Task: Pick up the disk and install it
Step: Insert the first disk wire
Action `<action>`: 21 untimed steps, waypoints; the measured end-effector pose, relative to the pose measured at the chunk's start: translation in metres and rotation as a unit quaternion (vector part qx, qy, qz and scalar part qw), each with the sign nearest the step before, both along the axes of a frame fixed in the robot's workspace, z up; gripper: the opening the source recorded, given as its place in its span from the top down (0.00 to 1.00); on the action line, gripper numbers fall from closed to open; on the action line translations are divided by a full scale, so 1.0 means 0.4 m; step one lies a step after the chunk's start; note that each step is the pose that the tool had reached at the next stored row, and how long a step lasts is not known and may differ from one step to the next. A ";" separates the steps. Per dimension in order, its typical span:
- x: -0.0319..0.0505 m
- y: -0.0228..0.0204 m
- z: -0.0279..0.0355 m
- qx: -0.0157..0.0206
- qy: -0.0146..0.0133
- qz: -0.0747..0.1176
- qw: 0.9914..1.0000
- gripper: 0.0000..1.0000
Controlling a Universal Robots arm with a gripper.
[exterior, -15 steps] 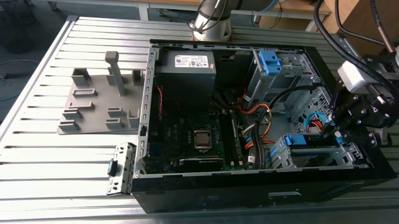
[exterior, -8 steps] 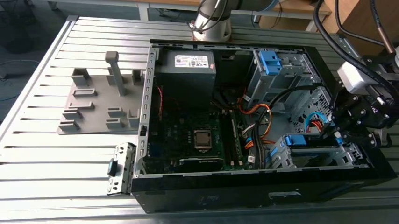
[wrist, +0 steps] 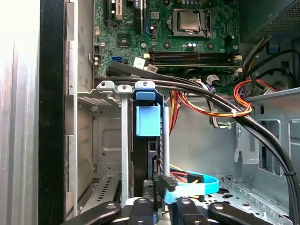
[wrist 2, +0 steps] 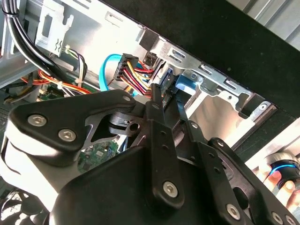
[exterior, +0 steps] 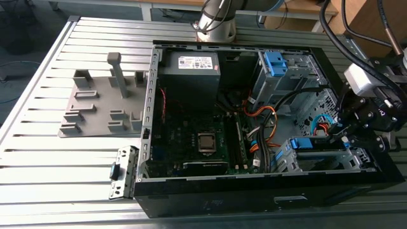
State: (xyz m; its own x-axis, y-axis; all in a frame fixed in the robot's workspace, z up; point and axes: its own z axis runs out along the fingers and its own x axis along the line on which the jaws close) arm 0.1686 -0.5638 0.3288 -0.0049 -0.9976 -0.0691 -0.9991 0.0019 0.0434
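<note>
The disk stands on edge in the metal drive cage at the case's front corner, its blue bracket at the end towards the motherboard. In the exterior view that blue bracket shows in the cage at the exterior view's lower right. My gripper reaches into the case over the cage's other end. In both wrist views its fingers sit close together on the disk's connector end, beside a black plug with a cyan cable. The gripper is nearly shut but not holding the disk.
Black cable bundles and orange wires cross just beyond the cage. The motherboard, a grey power-supply box and a taller blue latch fill the open case. A grey fixture lies on the slatted table.
</note>
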 end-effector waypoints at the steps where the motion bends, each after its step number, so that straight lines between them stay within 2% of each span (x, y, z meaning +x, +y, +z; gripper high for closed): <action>1: 0.000 0.000 0.000 0.000 0.000 0.000 1.000 0.73; 8: 0.000 -0.001 0.000 0.000 0.000 0.000 1.000 0.74; 9: 0.000 -0.001 0.000 0.000 0.000 0.000 1.000 0.80; 10: 0.000 -0.001 0.000 0.000 0.000 0.000 1.000 0.82; 17: 0.000 -0.002 0.000 0.000 0.000 0.000 1.000 0.82; 21: 0.000 -0.002 -0.008 -0.001 0.000 0.000 1.000 0.82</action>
